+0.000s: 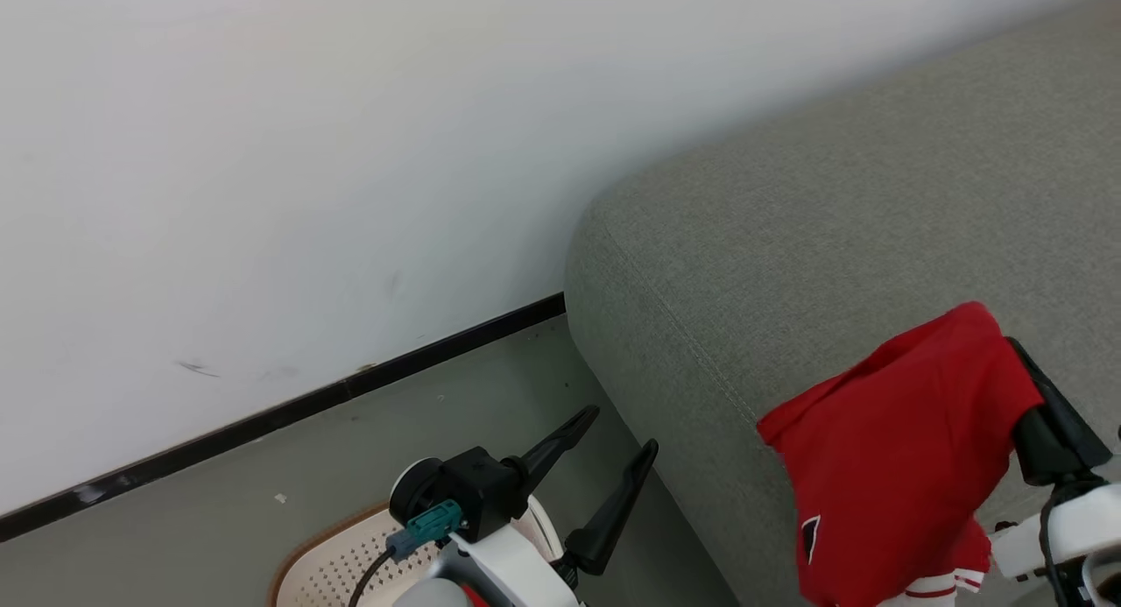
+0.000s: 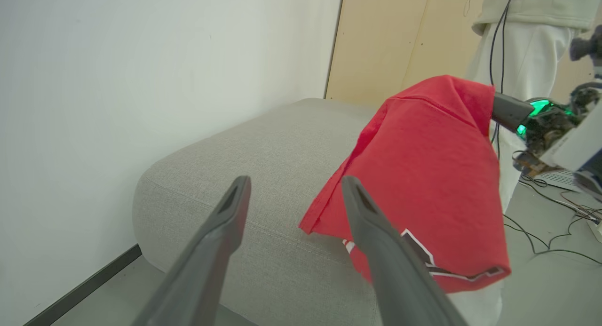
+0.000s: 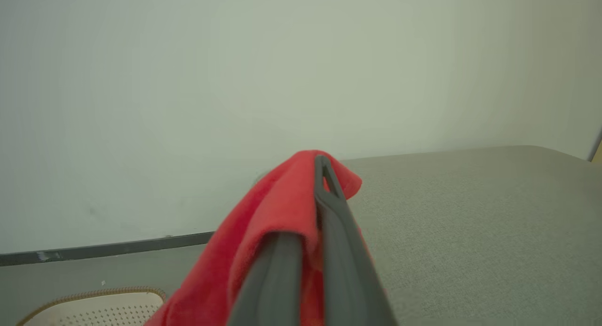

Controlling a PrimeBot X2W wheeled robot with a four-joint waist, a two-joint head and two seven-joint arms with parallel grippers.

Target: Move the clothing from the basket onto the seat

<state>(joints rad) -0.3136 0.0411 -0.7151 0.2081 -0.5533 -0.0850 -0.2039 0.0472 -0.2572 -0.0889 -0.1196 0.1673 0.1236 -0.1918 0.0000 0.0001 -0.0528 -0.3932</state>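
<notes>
red clothing (image 1: 902,449), limp knit with white trim, hangs draped over the seat (image 1: 788,239) front edge, top fold pinched in right gripper (image 3: 320,170) jaws, clenched. seat: grey-green woven fabric, rounded corner. left gripper (image 1: 623,426) jaws released, empty, beside seat end. basket (image 1: 341,563), cream perforated plastic, brown woven rim, near seat end
</notes>
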